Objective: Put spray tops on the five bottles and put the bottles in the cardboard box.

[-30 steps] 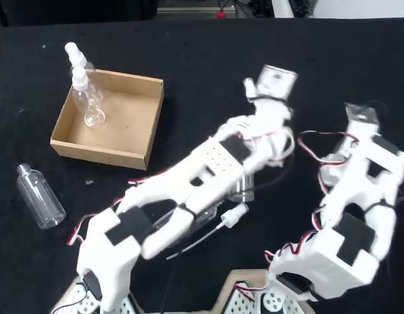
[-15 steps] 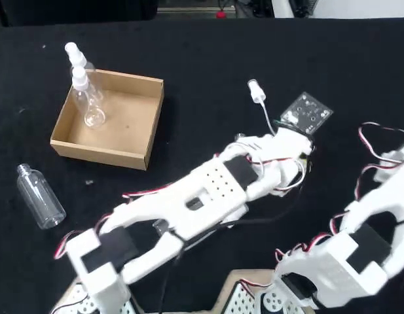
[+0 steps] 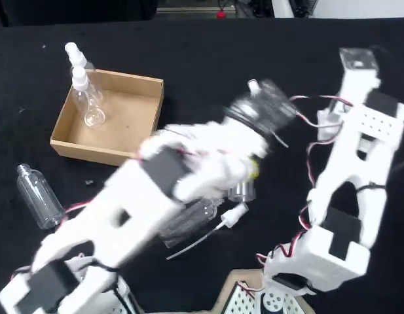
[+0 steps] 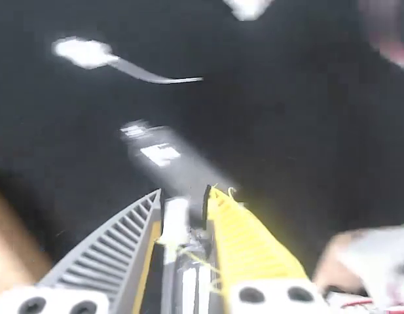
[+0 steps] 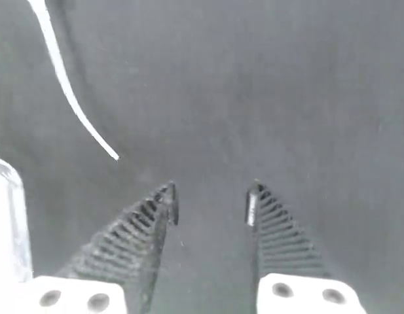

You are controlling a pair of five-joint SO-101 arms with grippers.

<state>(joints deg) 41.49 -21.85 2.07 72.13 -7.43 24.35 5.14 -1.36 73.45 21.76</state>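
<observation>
The cardboard box (image 3: 129, 157) sits at the far left with two capped bottles (image 3: 84, 98) leaning in its far corner. An uncapped bottle (image 3: 39, 196) lies left of the box. Another bottle (image 3: 195, 219) lies under the blurred left arm (image 3: 188, 170), with a spray top (image 3: 234, 214) beside it and a further bottle (image 3: 242, 191) next to that. A loose spray top (image 3: 253, 85) (image 4: 84, 52) lies just beyond my left gripper (image 4: 185, 196). My right gripper (image 5: 211, 196) is open over bare black table, with a thin white tube (image 5: 67, 98) off to one side.
The right arm (image 3: 359, 131) stretches along the table's right side toward the far edge. A clear bottle's edge (image 5: 5, 216) shows in the right wrist view. The black table (image 3: 208, 52) stretches bare behind the box.
The left arm has swung back from the right and is blurred with motion. The right arm swung out to the right, then stretched toward the far edge. The bottles and box stayed put.
</observation>
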